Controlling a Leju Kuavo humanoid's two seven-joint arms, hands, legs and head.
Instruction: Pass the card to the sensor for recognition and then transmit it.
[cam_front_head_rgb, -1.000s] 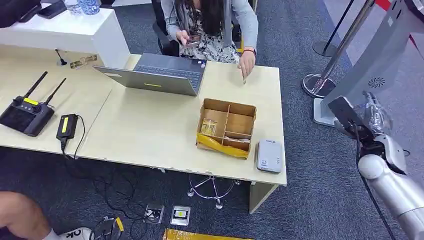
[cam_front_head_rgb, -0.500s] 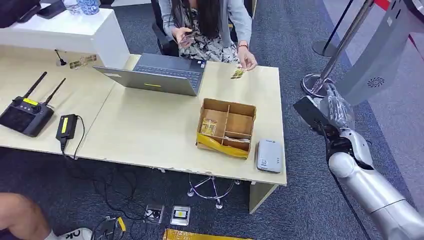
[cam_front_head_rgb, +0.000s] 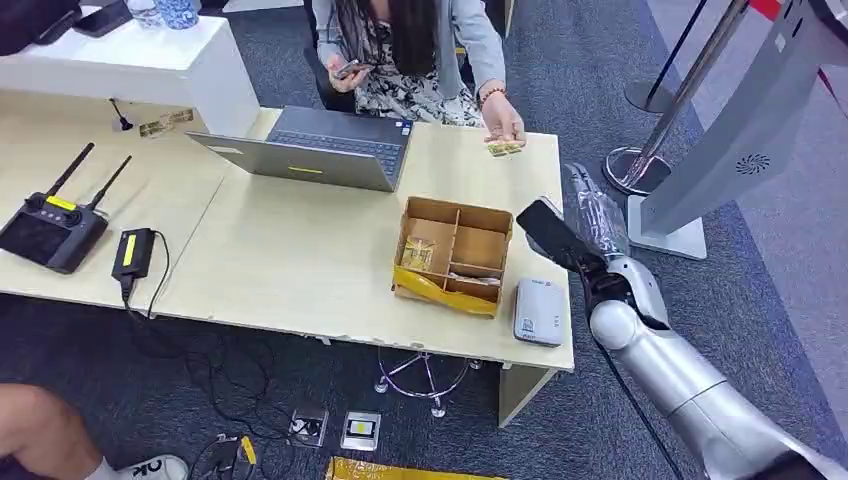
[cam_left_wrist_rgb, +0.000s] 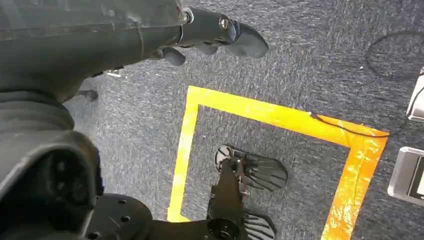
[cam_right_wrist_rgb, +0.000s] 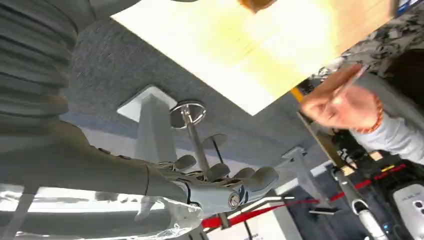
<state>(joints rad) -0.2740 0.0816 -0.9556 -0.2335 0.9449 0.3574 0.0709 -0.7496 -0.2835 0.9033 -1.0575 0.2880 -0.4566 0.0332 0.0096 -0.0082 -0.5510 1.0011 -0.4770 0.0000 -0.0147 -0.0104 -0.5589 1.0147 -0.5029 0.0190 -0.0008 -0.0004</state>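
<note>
I see the card (cam_front_head_rgb: 505, 149) near the desk's (cam_front_head_rgb: 300, 250) far right corner, under the person's hand (cam_front_head_rgb: 503, 127), which pinches or rests on it; it lies roughly flat, long axis running across the desk. Its print is too small for me to read. Nearer than the card, the divided cardboard box (cam_front_head_rgb: 455, 253) sits with the grey sensor (cam_front_head_rgb: 539, 311) just right of it. My right hand (cam_front_head_rgb: 590, 215) hovers right of the box, fingers apart, holding nothing. My left hand (cam_left_wrist_rgb: 220, 32) hangs over carpet, fingers loosely curled, empty.
</note>
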